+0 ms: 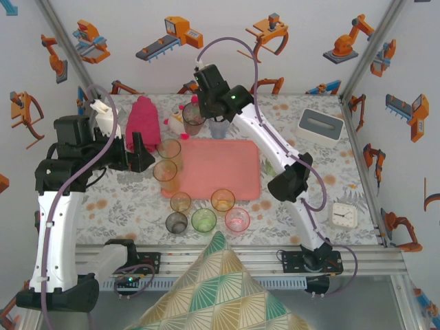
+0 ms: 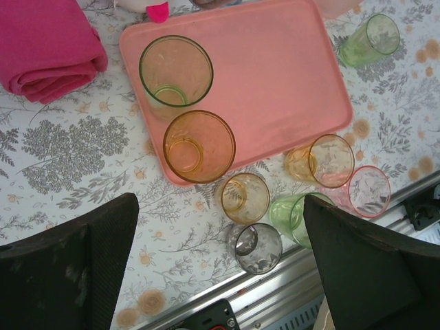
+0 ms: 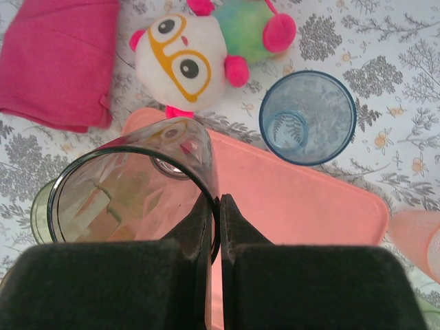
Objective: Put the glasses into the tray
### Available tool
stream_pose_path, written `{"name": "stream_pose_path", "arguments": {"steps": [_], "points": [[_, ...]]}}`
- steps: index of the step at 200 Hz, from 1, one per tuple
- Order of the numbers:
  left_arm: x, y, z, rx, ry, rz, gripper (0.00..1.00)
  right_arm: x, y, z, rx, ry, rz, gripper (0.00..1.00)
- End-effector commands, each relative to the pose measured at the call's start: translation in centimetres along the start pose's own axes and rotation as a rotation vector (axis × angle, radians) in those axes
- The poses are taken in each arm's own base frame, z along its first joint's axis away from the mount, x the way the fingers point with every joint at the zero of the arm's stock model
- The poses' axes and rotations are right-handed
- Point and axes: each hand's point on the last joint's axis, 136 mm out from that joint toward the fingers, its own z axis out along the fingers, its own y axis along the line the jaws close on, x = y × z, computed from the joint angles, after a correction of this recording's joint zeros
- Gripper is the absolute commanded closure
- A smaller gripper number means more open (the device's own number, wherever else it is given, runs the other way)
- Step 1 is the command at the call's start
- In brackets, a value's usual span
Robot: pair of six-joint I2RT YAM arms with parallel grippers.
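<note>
Where the right arm crosses the top view, a green glass [image 2: 369, 40] just right of the tray [image 1: 220, 172] is mostly hidden. A pale pink glass [image 3: 421, 242] is cut off at the edge of the right wrist view. The right gripper [image 1: 199, 108] has its fingers [image 3: 189, 237] pinched together on the rim of a tall grey glass [image 1: 193, 118] over the tray's far left corner; whether its base touches the tray I cannot tell. The left gripper [image 1: 141, 157] hangs left of the tray with its fingers [image 2: 82, 261] wide apart, gripping nothing. Eleven glasses can be counted. Two tall ones stand at the tray's left edge, a tall green glass [image 2: 176, 71] and a tall amber glass [image 2: 199, 146], though it is hard to tell whether the amber base sits wholly inside the rim. Five short ones stand on the table in front of the tray: a short amber glass [image 1: 180, 201], an orange glass [image 1: 223, 199], a short grey glass [image 1: 177, 223], a short green glass [image 1: 203, 219] and a pink glass [image 1: 237, 219]. One bluish glass [image 1: 218, 128] stands just behind the tray.
</note>
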Motion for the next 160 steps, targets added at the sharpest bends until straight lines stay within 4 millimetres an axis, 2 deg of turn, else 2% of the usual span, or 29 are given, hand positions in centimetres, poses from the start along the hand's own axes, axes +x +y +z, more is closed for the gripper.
{"name": "stream_pose_path", "arguments": {"steps": [1, 66, 160], "points": [[-0.4, -0.3, 0.1, 0.023, -0.017, -0.009, 0.03, -0.3, 1.1, 1.4, -0.019, -0.032, 0.033, 0.95], [-0.5, -0.2, 0.1, 0.019, -0.019, -0.004, 0.03, 1.1, 1.7, 4.2, -0.024, -0.015, 0.053, 0.95], [-0.5, -0.3, 0.6, 0.034, -0.007, -0.015, 0.03, 3.1, 1.6, 6.7, -0.004, 0.03, 0.043, 0.94]]}}
